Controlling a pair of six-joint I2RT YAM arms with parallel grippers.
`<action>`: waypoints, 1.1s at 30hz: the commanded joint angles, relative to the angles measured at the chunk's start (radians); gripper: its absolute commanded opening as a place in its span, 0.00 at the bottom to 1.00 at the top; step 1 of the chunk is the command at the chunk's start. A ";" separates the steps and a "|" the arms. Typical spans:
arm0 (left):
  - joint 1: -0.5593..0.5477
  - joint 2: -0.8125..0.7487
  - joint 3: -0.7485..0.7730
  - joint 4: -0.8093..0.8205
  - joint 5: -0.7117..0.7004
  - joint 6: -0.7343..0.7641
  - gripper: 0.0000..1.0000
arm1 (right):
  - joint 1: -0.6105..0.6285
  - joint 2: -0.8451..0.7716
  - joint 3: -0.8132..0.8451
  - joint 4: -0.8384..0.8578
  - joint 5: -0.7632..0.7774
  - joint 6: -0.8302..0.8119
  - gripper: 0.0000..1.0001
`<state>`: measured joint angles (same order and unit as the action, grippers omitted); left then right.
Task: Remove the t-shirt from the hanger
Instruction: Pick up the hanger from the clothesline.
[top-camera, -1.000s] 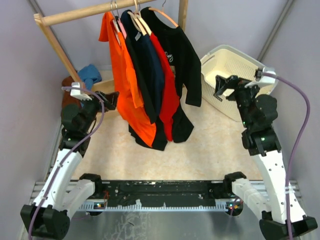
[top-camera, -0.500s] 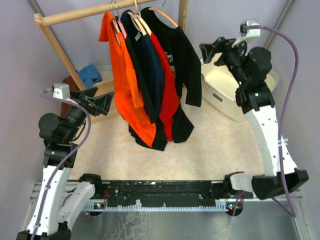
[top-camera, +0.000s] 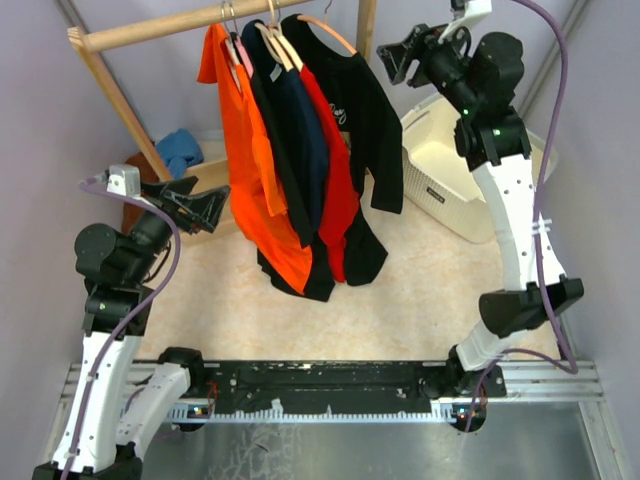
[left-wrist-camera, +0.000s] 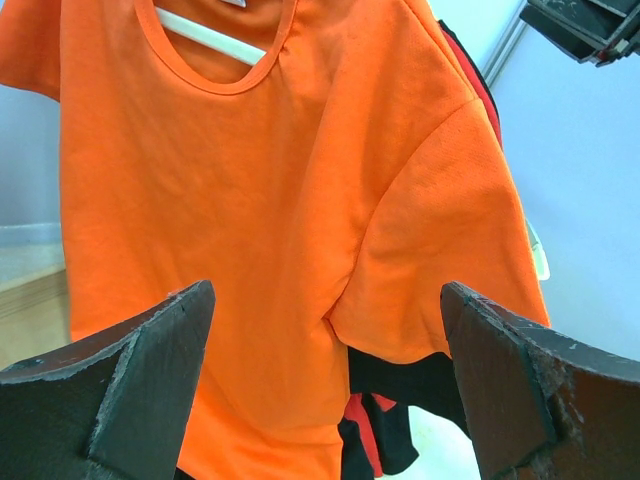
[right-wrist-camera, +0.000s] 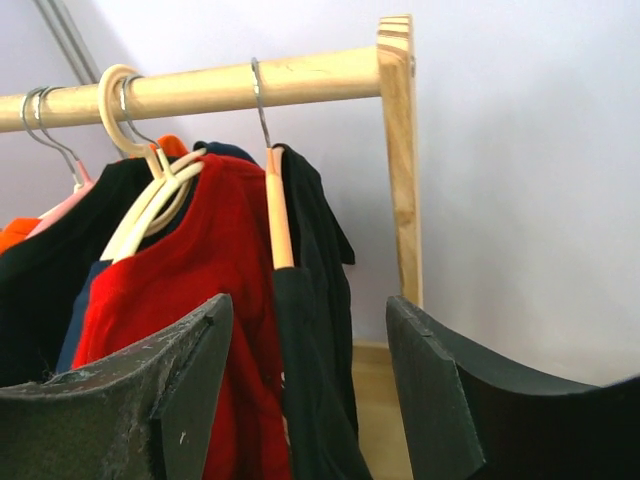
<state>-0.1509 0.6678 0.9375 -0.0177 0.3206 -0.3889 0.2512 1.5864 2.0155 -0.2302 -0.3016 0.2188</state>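
Links: white moulded shells (top-camera: 112, 345)
Joints: black motor housings (top-camera: 500, 135)
Cabling: purple sheathed wrist cables (top-camera: 178, 250)
Left gripper (left-wrist-camera: 325, 300): matte black wedge fingers (left-wrist-camera: 130, 385), edges scuffed grey

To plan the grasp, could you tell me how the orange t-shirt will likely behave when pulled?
The orange t-shirt hangs in soft folds, so it is probably floppy and light. Its hanger hooks over the wooden rail, so a pull may swing both sideways.
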 joint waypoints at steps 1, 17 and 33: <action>-0.003 -0.003 0.024 -0.008 0.013 -0.002 1.00 | 0.032 0.086 0.155 -0.073 -0.036 -0.050 0.63; -0.003 -0.010 0.021 -0.014 -0.016 0.012 1.00 | 0.094 0.236 0.285 -0.092 -0.042 -0.087 0.54; -0.003 -0.015 0.022 -0.031 -0.044 0.040 1.00 | 0.151 0.292 0.330 -0.101 0.010 -0.106 0.45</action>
<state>-0.1509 0.6643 0.9375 -0.0479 0.2874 -0.3645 0.3904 1.8706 2.2940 -0.3523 -0.3119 0.1261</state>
